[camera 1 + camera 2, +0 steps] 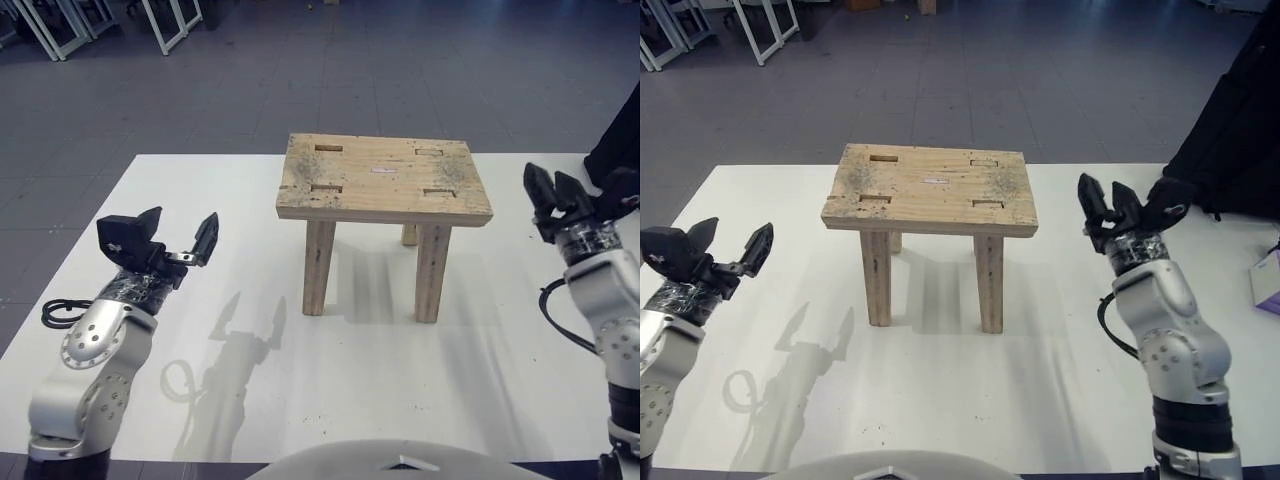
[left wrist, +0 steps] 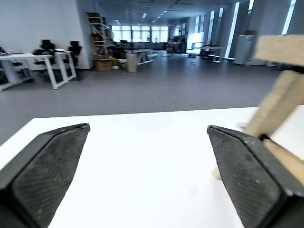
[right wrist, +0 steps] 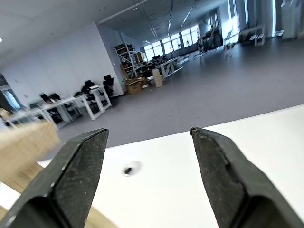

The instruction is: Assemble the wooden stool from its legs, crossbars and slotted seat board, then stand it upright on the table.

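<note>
The wooden stool [image 1: 385,180] stands upright on its legs in the middle of the white table [image 1: 300,400], its slotted seat board on top. Off to the stool's left my left gripper [image 1: 180,238] is raised above the table, open and holding nothing. At the stool's right side my right gripper [image 1: 1112,205] is also lifted, open and empty. One stool leg [image 2: 280,102] appears past the left fingers [image 2: 45,173], and a blurred corner of the stool [image 3: 23,147] sits beside the right fingers [image 3: 223,175].
A black cable [image 1: 62,312] loops out from my left arm. A person in dark clothing [image 1: 1240,130] stands at the table's far right. A small pale box [image 1: 1270,280] sits at the right edge. White desks [image 1: 60,25] stand on the grey floor behind.
</note>
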Controlling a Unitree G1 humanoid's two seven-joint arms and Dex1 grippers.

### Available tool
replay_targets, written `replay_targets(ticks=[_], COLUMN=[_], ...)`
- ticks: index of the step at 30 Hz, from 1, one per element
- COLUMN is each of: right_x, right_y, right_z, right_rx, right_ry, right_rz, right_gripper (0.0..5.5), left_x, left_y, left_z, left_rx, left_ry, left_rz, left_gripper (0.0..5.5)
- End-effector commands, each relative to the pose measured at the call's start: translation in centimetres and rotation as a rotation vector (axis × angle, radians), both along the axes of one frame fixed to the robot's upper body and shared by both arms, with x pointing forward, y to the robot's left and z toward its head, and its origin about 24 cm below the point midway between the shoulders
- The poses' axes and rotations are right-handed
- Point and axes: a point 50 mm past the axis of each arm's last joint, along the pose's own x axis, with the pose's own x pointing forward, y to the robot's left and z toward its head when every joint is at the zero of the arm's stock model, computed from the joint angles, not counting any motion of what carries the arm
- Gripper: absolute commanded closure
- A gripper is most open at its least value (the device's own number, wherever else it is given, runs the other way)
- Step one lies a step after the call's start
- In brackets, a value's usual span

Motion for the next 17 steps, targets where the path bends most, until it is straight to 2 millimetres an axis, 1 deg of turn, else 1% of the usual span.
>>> replay_targets(ticks=[1, 4, 7, 13, 17], right_x=[0.0, 0.2, 0.3, 1.1, 1.4], right_y=[1.7, 2.4, 2.7, 2.5, 3.1], right_z=[-4.2, -5.2, -5.8, -5.9, -5.8], right_rx=[-0.252, -0.310, -0.309, -0.303, -0.311], right_ry=[-0.025, -0.056, -0.068, -0.075, -0.086], right_rz=[0.022, 0.028, 0.025, 0.011, 0.033], right_gripper=[2.33, 2.33, 2.33, 2.33, 2.33], left_x=[1.9, 2.9, 3.2, 3.9, 4.1], left_y=[-1.6, -2.0, -2.5, -2.8, -2.5], left_z=[-2.5, -2.9, -3.8, -4.2, -4.4], left_rx=[-0.102, -0.105, -0.115, -0.099, -0.034], left_ry=[-0.031, -0.062, -0.075, -0.106, -0.108], left_rz=[0.100, 0.090, 0.058, 0.031, 0.064], left_gripper=[0.95, 0.95, 0.95, 0.95, 0.95])
